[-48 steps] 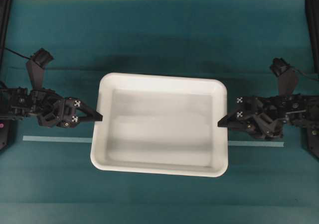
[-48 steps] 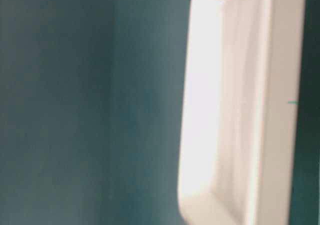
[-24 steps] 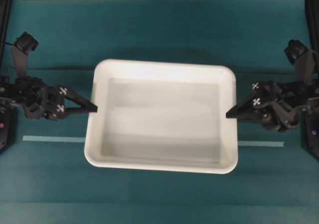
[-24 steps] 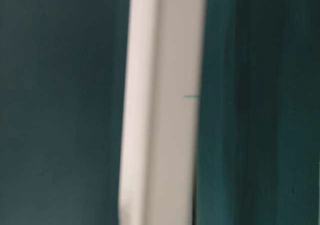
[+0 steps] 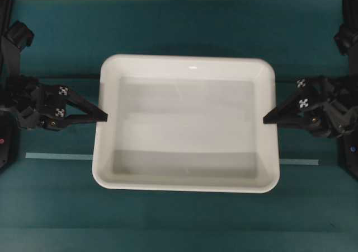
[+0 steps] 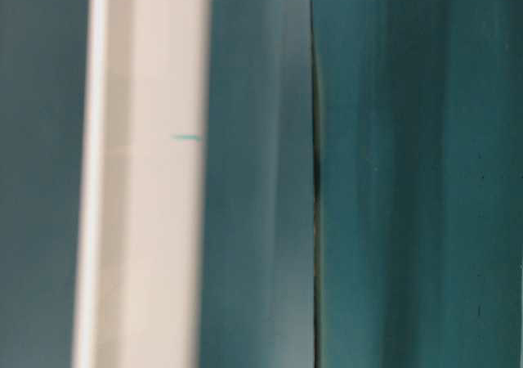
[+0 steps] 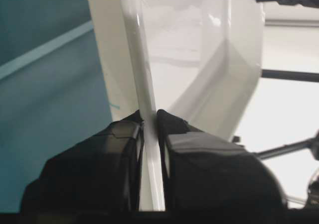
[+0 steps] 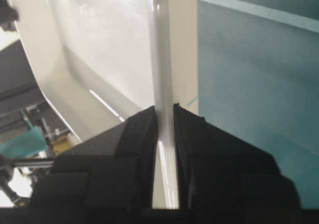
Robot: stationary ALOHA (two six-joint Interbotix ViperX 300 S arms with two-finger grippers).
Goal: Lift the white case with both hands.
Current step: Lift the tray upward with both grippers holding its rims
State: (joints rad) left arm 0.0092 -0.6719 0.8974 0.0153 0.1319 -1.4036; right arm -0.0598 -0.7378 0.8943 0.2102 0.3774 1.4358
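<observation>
The white case point(image 5: 184, 67) is a large shallow tray hanging level above the teal table, empty inside. My left gripper point(image 5: 104, 118) pinches its left rim; in the left wrist view the thin white rim point(image 7: 142, 84) runs between the black fingers point(image 7: 122, 134) of the left gripper point(image 7: 150, 115), which is shut on it. My right gripper point(image 5: 265, 120) pinches the right rim the same way; the right wrist view shows the case rim point(image 8: 160, 50) clamped at the right gripper point(image 8: 165, 108). In the table-level view the case point(image 6: 147, 221) is a blurred white band.
A pale tape line point(image 5: 59, 156) runs across the teal table point(image 5: 179, 22) under the case, showing on both sides. Black frame posts point(image 5: 5, 17) stand at the far left and far right edges point(image 5: 349, 17).
Both grippers have risen with the case held between them; it looks larger from above and the arms have spread outward. In the table-level view the white band has shifted left.
</observation>
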